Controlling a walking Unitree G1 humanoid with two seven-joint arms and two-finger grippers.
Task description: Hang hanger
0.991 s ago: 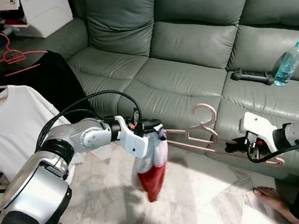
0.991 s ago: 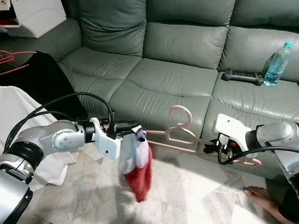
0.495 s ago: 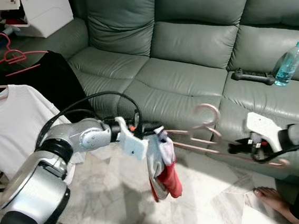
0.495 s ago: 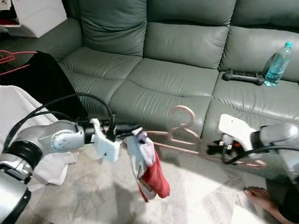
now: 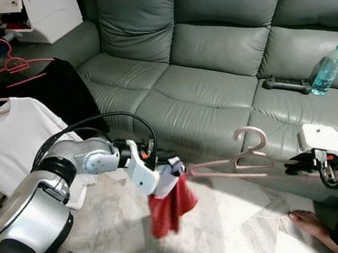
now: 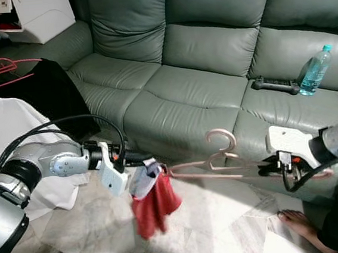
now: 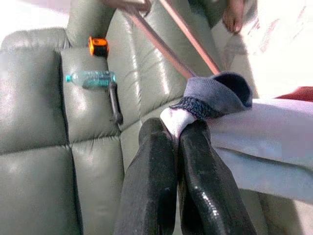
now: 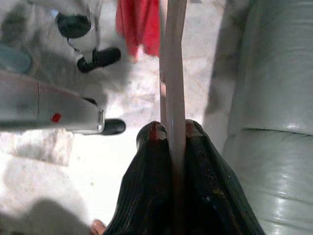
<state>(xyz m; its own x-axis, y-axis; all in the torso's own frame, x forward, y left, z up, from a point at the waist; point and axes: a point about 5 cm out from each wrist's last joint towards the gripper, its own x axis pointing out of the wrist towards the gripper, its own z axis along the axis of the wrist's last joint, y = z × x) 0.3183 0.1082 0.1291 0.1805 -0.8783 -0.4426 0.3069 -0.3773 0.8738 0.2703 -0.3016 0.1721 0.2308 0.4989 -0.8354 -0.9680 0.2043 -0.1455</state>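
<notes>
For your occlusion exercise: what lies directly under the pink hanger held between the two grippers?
Under the pink hanger are pale marble floor and the sofa's front edge. The red-and-white garment hangs at its left end, hiding the floor behind it.

A grey-green leather sofa (image 5: 211, 68) spans the far side, its seat lit by daylight. Pale marble floor (image 5: 225, 217) lies near, bright in the middle. A white cabinet (image 5: 44, 16) stands far left beside the sofa.
</notes>
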